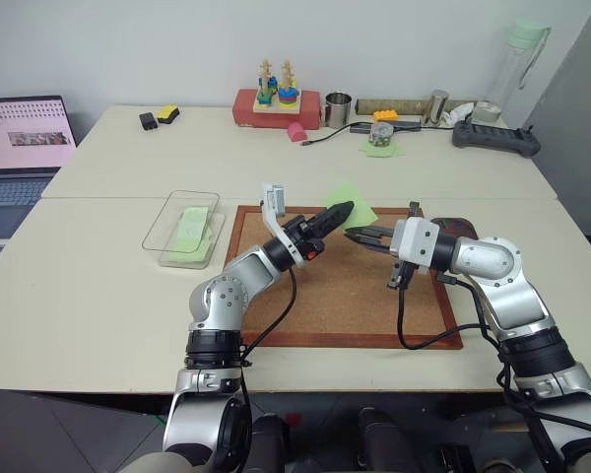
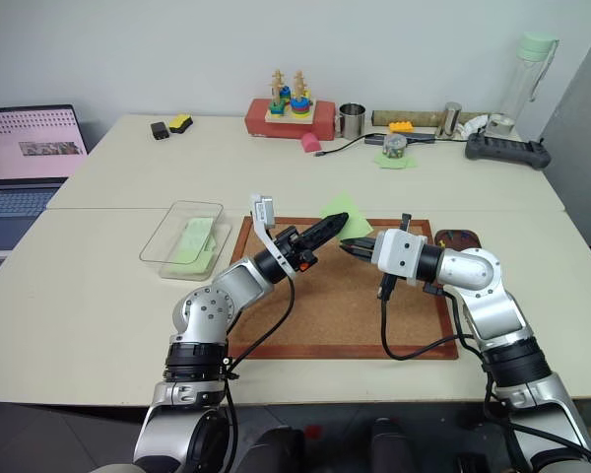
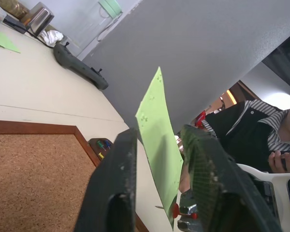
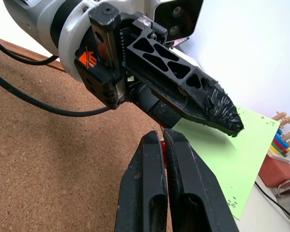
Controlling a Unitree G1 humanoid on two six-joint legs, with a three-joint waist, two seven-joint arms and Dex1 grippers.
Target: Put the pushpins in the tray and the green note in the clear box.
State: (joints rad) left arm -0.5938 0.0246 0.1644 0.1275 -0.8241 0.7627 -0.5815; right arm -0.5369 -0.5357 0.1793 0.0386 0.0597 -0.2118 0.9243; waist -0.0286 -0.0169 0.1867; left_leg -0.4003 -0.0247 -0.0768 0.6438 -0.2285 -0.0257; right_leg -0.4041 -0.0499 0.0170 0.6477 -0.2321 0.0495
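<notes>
Two arms raised over corkboard (image 1: 350,286), left fingers (image 1: 337,214) open around green note (image 1: 355,202), right fingers (image 1: 360,236) clamped on red pushpin (image 4: 163,145).

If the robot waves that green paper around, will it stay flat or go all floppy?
Probably floppy. The green note looks very thin between the left gripper fingers, so it would likely bend and flutter. It seems very light, so quick moves might tug it loose. It stands fairly straight now, perhaps because it is small.
</notes>
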